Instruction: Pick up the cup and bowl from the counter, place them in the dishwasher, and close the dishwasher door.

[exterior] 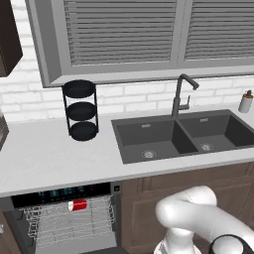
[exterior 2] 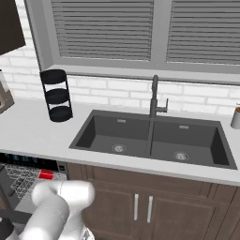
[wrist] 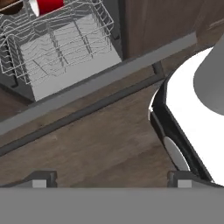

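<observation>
While the arm (exterior: 198, 218) rose at 5 o'clock in the left base view, the cup (exterior: 77, 205) lay on its side at the back of the rack (exterior: 69, 223), at 7 o'clock, inside the open dishwasher (exterior: 62, 193) under the table (exterior: 54, 154). A tiered stand (exterior: 80, 110) stood on the table at 10 o'clock, well apart from the sink (exterior: 183, 134) and tap (exterior: 181, 94); a soap bottle (exterior: 245, 101) sat at 3 o'clock.

From the right base view, the cup (exterior 2: 45, 175) showed as a red patch in the rack (exterior 2: 21, 180) at 8 o'clock, just above the arm (exterior 2: 56, 206).

Through the hand view, the jaws stood wide apart, gripping nothing, their tips (wrist: 39, 179) over wooden floor (wrist: 96, 148). The cup (wrist: 48, 6) lay at 11 o'clock in the rack (wrist: 57, 43), with the bowl (wrist: 11, 7) just beside it at the picture's edge. The door (wrist: 92, 81) lay open, crossing the view from 9 to 2 o'clock.
</observation>
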